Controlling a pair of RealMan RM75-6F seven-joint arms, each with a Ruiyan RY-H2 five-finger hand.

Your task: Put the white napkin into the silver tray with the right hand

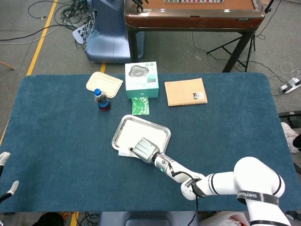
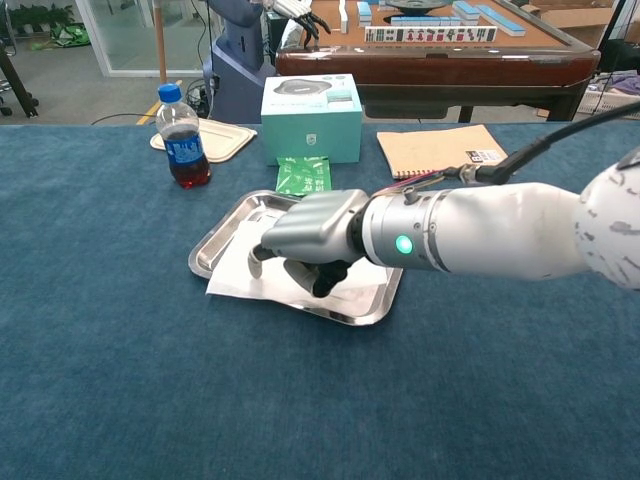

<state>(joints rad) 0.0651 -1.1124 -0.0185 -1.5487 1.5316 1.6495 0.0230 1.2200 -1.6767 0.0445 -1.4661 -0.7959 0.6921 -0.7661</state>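
Fingers (image 2: 262,252) of the right hand (image 2: 305,235) curl down onto the white napkin (image 2: 240,272) overhanging the silver tray's (image 2: 215,240) near-left rim; any grasp is unclear.

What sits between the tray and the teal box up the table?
A green packet lies flat between the silver tray and the teal box, clearest in the head view.

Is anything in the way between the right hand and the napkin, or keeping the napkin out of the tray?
Nothing visible. The right hand is directly over the white napkin, which lies mostly in the silver tray, one corner overhanging the near rim.
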